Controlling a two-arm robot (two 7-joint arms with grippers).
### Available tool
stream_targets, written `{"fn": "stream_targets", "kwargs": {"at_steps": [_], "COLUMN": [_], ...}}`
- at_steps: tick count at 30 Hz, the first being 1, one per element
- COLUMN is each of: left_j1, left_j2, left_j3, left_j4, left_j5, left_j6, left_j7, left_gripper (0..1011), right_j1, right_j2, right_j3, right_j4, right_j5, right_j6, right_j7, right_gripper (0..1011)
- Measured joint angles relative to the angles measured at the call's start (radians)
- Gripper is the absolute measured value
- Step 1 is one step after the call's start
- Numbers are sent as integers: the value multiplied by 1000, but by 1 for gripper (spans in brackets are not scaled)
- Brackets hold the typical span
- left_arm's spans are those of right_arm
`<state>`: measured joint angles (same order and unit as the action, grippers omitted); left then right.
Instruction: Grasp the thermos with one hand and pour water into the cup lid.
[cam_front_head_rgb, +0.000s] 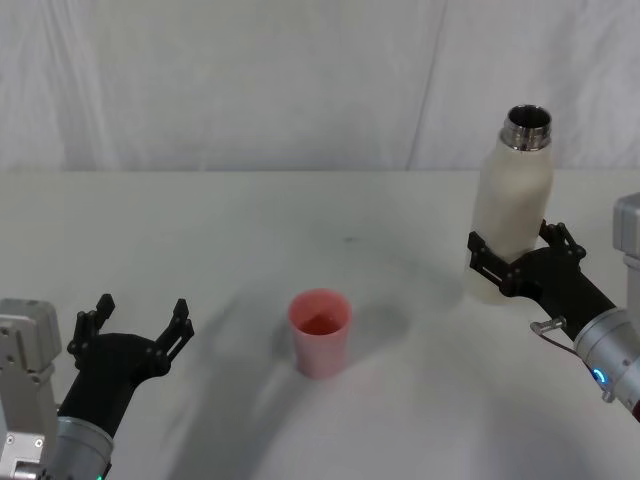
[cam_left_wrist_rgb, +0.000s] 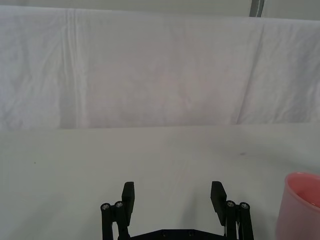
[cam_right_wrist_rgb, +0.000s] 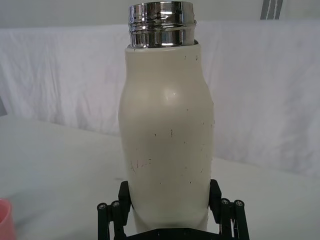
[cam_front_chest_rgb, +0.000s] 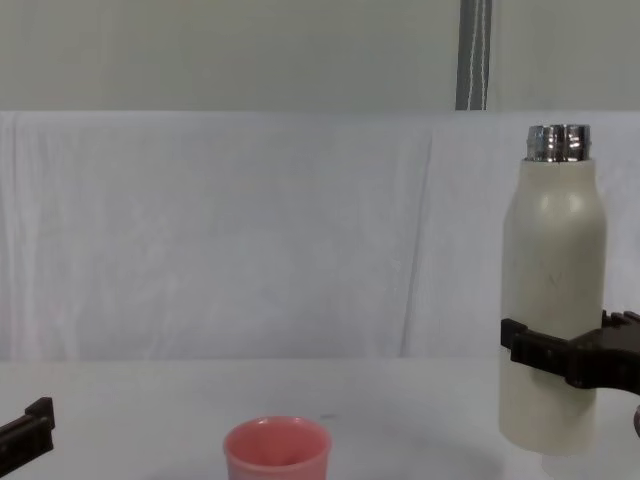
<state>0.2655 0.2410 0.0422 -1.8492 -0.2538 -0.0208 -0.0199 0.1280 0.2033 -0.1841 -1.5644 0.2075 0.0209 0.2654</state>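
cream-white matte steel-necked thermos (cam_front_head_rgb: 512, 215) upright — we note right gripper (cam_front_head_rgb: 512, 262) clamped around it; left gripper (cam_front_head_rgb: 140, 322) spread, empty — small salmon-pink round cup lid (cam_front_head_rgb: 320, 331) between.

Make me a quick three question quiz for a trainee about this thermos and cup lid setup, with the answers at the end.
1. True or false: the right gripper is shut on the thermos.
2. Multiple choice: how does the thermos stand? A) upright, steel neck uncapped B) lying on its side C) tipped over the cup lid
3. Fill in: the left gripper is ____ and holds nothing, low on the robot's left of the white table.

Key
1. True: its fingers clamp the lower body on both sides.
2. A: the thermos stands apart from the cup lid, on the robot's right.
3. Open.
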Motion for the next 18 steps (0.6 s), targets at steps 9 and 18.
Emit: {"fn": "stream_targets", "kwargs": {"at_steps": [9, 18], "left_j1": [0, 0], "left_j2": [0, 0], "left_j3": [0, 0], "left_j4": [0, 0], "left_j5": [0, 0], "left_j6": [0, 0], "left_j7": [0, 0], "left_gripper": [1001, 1001], "right_j1": [6, 9], "right_j2": [6, -3], "right_j3": [-3, -3], "right_j4": [21, 54], "right_j5": [32, 53], "right_j6": [12, 5], "right_j7": [-7, -27], "right_gripper": [951, 951]}}
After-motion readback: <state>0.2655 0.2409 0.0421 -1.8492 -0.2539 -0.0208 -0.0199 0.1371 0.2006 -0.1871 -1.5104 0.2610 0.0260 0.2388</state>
